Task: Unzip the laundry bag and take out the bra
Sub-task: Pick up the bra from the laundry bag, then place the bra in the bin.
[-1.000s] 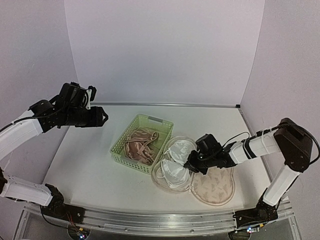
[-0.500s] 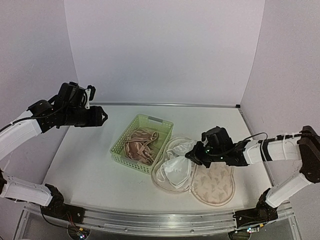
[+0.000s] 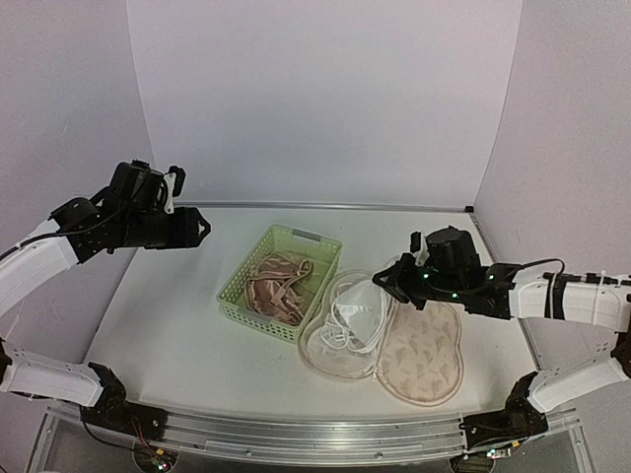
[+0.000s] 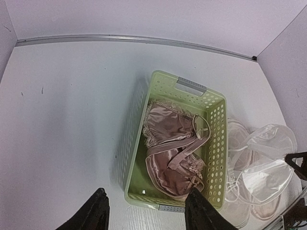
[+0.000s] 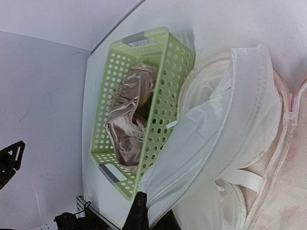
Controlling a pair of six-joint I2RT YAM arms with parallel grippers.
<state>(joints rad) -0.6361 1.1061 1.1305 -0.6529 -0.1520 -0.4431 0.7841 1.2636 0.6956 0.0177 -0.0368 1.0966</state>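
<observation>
One end of the white bra [image 3: 350, 317] now rises off the unzipped laundry bag [image 3: 424, 350], pinched in the right gripper [image 3: 383, 283]; removal is underway. Left gripper [image 4: 146, 203] hangs spread, empty.

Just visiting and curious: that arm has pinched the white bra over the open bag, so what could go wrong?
The right gripper pinches only an edge of the white bra, so it may slip free. Its straps lie in the open laundry bag and might snag, dragging the bag along.
</observation>
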